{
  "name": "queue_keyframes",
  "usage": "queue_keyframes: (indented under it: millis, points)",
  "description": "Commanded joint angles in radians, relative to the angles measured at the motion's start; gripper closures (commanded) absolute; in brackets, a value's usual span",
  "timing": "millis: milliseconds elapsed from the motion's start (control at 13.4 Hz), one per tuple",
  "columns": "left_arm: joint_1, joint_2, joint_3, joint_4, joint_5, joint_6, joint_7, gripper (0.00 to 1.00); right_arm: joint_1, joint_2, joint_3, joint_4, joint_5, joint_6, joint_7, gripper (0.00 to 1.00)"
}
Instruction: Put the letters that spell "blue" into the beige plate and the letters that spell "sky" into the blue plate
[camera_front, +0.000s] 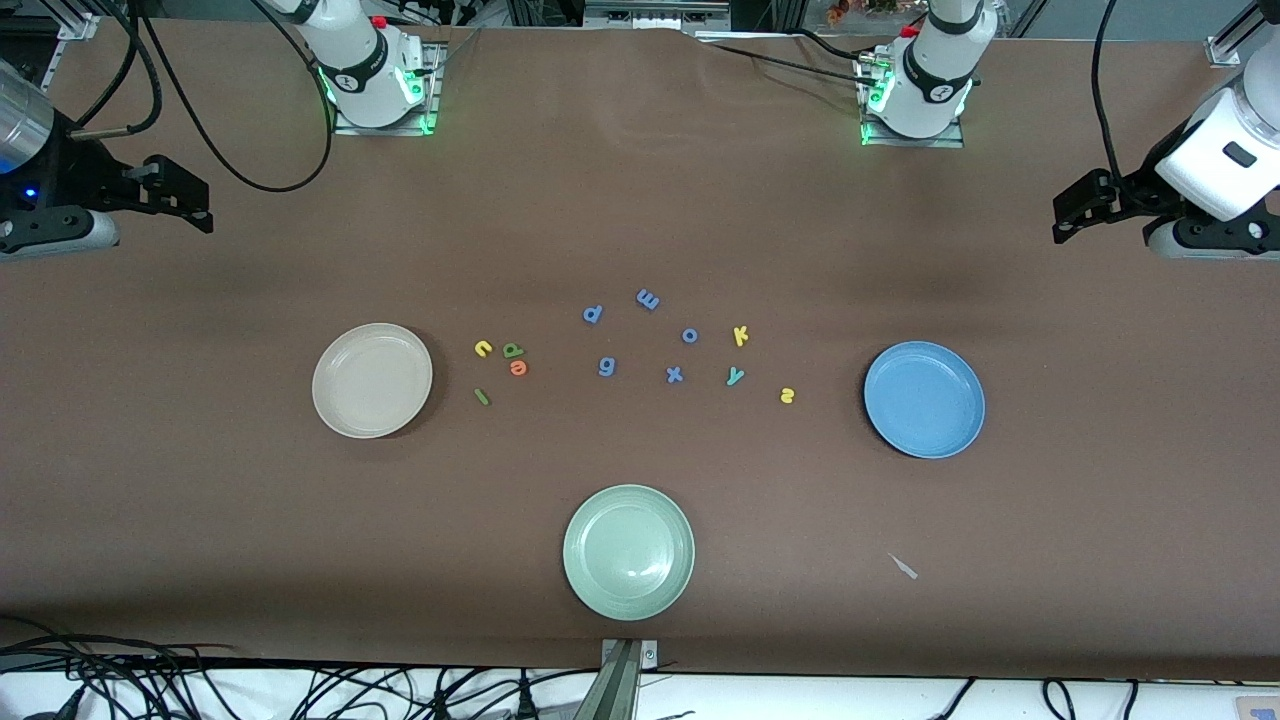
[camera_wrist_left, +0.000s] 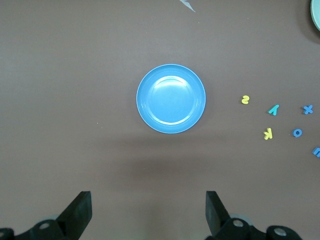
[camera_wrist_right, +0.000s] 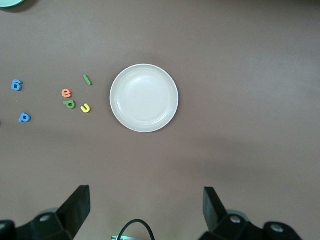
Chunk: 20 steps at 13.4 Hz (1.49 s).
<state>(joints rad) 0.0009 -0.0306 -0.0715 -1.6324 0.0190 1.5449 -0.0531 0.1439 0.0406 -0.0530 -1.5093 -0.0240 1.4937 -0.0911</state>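
The open right tool (camera_wrist_right: 145, 207) hangs over bare table near the beige plate (camera_wrist_right: 144, 98).

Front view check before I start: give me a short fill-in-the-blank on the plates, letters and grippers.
1. The orange e lies on the table beside the ____ plate.
2. The yellow s lies nearest the ____ plate.
3. The number of letters in the green plate is ____.
4. The left gripper and right gripper both have their fingers ____.

Missing words: beige; blue; zero; open
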Motion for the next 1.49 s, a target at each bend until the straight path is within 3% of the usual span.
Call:
queue_keyframes:
  millis: [0,1415]
  points:
    - [0.001,0.012,0.001,0.031,-0.022,-0.025,0.016,0.00,-0.007,0.007,0.002,0.015,-0.013,-0.004,0.008,0.00]
    - [0.001,0.012,-0.001,0.031,-0.022,-0.025,0.015,0.00,-0.012,0.012,-0.016,0.020,0.003,-0.009,0.011,0.00]
